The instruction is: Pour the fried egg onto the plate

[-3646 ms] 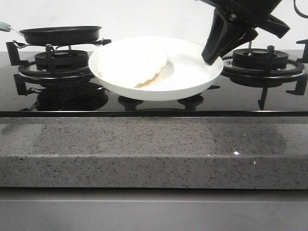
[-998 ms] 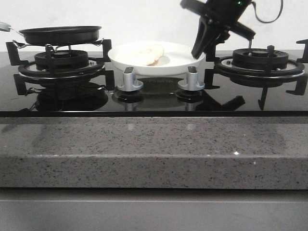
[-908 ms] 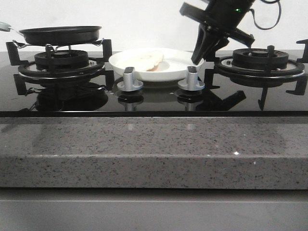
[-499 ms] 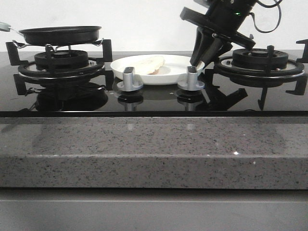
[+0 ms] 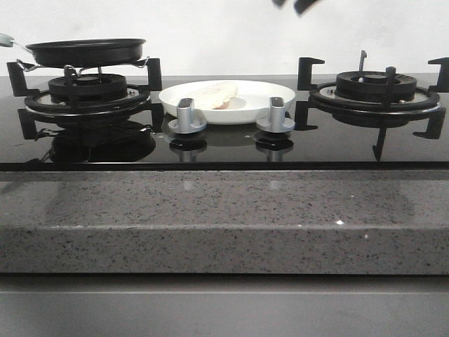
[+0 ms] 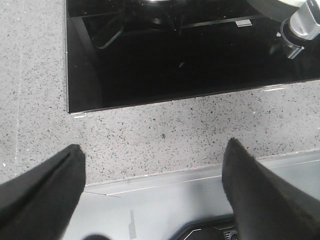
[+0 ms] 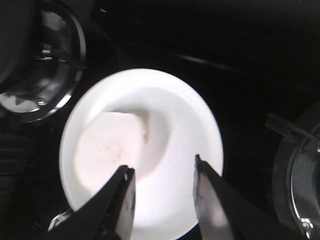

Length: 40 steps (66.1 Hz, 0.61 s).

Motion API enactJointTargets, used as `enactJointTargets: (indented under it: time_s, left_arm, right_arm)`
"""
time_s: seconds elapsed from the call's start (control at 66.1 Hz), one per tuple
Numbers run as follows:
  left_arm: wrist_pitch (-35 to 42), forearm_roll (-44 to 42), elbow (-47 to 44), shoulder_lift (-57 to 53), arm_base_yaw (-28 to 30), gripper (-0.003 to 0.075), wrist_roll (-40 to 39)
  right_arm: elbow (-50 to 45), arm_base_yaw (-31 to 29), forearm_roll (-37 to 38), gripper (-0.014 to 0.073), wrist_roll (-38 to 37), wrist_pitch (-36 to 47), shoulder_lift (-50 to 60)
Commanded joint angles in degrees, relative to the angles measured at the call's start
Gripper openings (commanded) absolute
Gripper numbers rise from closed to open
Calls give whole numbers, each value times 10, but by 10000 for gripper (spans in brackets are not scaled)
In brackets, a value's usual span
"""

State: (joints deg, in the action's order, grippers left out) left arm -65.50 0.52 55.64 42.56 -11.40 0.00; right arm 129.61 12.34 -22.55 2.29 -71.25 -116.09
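The white plate (image 5: 252,111) rests on the black glass hob between the two burners, behind the two knobs. The fried egg (image 5: 214,95) lies on its left part, pale side up; no yolk shows. In the right wrist view the plate (image 7: 200,115) and the egg (image 7: 107,145) show from above. My right gripper (image 7: 162,172) is open and empty, high above the plate; only a dark tip of it (image 5: 303,4) shows at the front view's top edge. My left gripper (image 6: 152,150) is open and empty over the stone counter's front edge.
A black frying pan (image 5: 88,50) sits on the left burner (image 5: 88,95). The right burner (image 5: 379,88) has raised black grates. Two silver knobs (image 5: 186,116) (image 5: 275,114) stand in front of the plate. A speckled grey counter (image 5: 224,217) runs along the front.
My right gripper let go of the plate's right rim and rose up out of the front view. The plate came down onto the hob behind the knobs and stays there.
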Motion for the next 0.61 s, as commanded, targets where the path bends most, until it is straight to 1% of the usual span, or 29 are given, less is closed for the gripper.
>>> enactJointTargets:
  time_s: [0.0, 0.136, 0.318, 0.59]
  left_arm:
    - [32, 3, 15, -1, -5, 554, -5]
    - [32, 3, 15, -1, -5, 554, -5]
    - [32, 3, 15, -1, -5, 554, -5]
    - [32, 3, 15, -1, -5, 554, -5]
  right_arm:
    - [-11, 25, 22, 318, 2, -18, 86]
    - [-114, 60, 31, 318, 2, 29, 172]
    - [-301, 80, 31, 318, 2, 134, 297]
    - [-528, 80, 53, 318, 8, 187, 479]
